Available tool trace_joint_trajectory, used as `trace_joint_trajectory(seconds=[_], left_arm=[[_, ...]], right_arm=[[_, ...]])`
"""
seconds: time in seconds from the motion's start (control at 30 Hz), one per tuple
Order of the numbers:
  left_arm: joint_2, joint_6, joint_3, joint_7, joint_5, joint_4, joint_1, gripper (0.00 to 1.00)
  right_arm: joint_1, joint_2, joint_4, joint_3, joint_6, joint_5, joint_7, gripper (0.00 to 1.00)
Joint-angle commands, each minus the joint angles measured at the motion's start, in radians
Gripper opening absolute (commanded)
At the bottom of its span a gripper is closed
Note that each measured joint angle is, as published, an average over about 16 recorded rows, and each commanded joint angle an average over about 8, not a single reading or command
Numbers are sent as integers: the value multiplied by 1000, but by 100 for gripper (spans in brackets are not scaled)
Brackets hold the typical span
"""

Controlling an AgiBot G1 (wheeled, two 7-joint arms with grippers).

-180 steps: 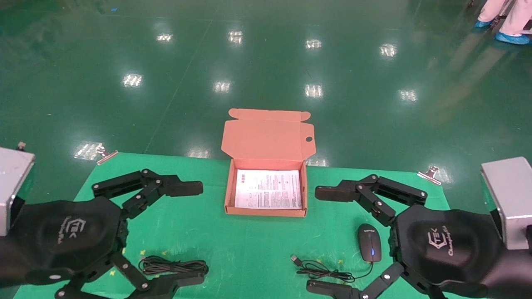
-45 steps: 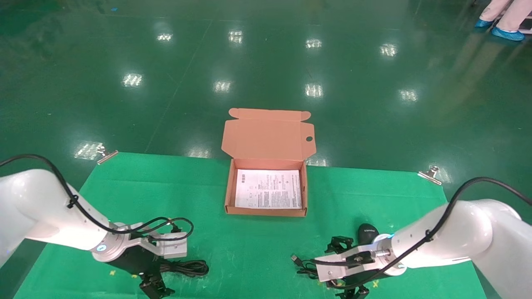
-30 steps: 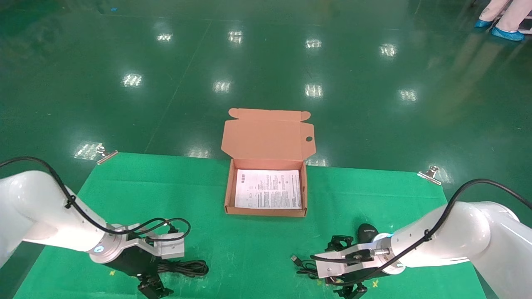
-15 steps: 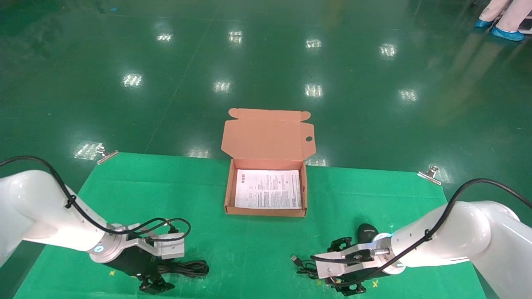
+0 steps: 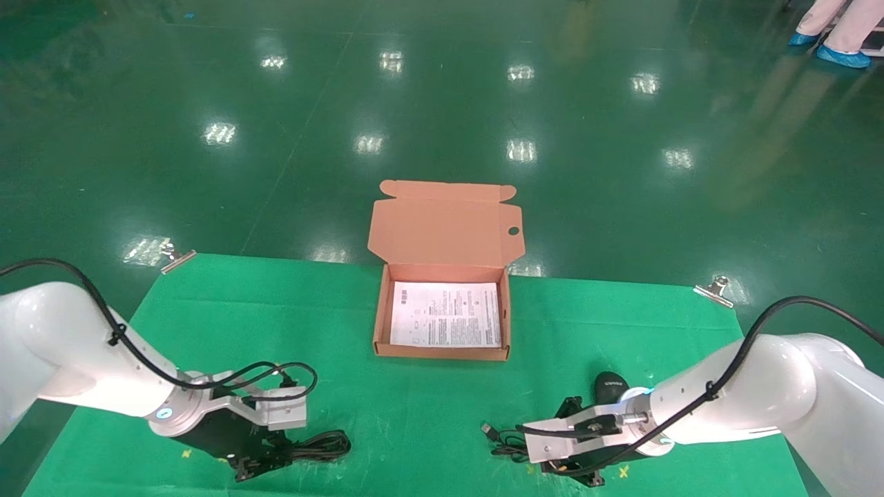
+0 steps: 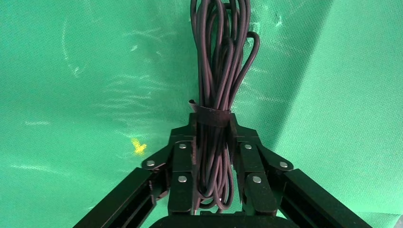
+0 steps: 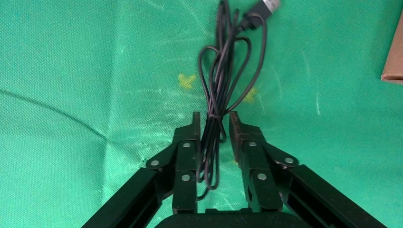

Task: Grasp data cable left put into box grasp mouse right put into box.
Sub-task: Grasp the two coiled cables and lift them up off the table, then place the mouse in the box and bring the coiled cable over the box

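The data cable [image 5: 323, 445], a tight black bundle with a strap round it, lies on the green mat near the front left. My left gripper [image 5: 276, 452] is shut on it; in the left wrist view the cable [image 6: 219, 71] is pinched between both fingers at the strap [image 6: 212, 118]. The black mouse [image 5: 608, 384] sits at the front right, half hidden by my right wrist. My right gripper [image 5: 568, 442] is low over the mouse's thin cord [image 5: 507, 442]. In the right wrist view its fingers [image 7: 214, 118] straddle the cord [image 7: 218, 80] with a gap on one side. The open box [image 5: 442, 352] holds a white sheet [image 5: 445, 314].
The cord's silver USB plug [image 7: 268, 5] points toward the box, whose corner shows in the right wrist view [image 7: 394, 52]. Metal clips [image 5: 178, 259] [image 5: 715, 288] hold the mat's far corners. Green floor lies beyond the table. A person's feet [image 5: 839, 55] are far right.
Both grippers lowered from the raised start onto the mat. Over the last second, the left fingers closed on the data cable and the right fingers narrowed around the mouse's cord.
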Motion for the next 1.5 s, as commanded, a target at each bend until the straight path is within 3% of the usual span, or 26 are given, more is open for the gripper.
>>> trace_joint_trajectory(seconds=[0.03,0.53,0.7,0.9,1.17,1.5], left_arm=[[0,0,0,0,0,0,0,0],[-16,11,2,21,6,-48,-30,0],[-74,41,-5,19,11,-200,-87,0],[-174,41,-25,-82,37,-469,-152,0],[-223,-10,-37,-245,153,-720,-233,0],[-179,-77,-49,-327,252,-771,-304,0]], right_arm=[[0,0,0,0,0,0,0,0],[21,26,13,20,0,17,14,0],[92,112,87,80,1,60,61,0],[193,167,189,146,40,79,111,0],[321,64,158,190,122,92,73,0],[448,-135,-76,221,210,147,-88,0]])
